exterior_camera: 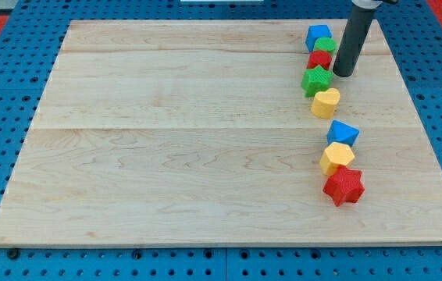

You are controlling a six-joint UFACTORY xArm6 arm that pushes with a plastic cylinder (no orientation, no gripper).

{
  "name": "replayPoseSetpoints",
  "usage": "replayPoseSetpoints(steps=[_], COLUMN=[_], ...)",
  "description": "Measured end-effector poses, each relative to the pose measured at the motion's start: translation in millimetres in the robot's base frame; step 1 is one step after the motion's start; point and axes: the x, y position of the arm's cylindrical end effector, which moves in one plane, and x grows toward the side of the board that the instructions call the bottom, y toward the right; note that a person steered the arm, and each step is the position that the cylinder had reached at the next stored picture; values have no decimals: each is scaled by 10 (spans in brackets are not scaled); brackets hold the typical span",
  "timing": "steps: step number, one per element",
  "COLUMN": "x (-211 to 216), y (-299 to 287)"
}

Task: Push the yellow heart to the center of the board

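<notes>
My tip (pixel 343 74) is sitting at the board's two o'clock; the yellow heart (pixel 326 102) is lying just beside it at seven o'clock; there being no gripper, nothing is pinching.

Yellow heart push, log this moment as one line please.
target: yellow heart at view's right, far from center | my tip up-right of it, beside green star | contact: none | status: not started
</notes>
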Motion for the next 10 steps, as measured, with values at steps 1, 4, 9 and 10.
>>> replayPoseSetpoints(steps=[1, 4, 9, 10], x=[0, 247, 765, 836], y=[2, 122, -1042, -147])
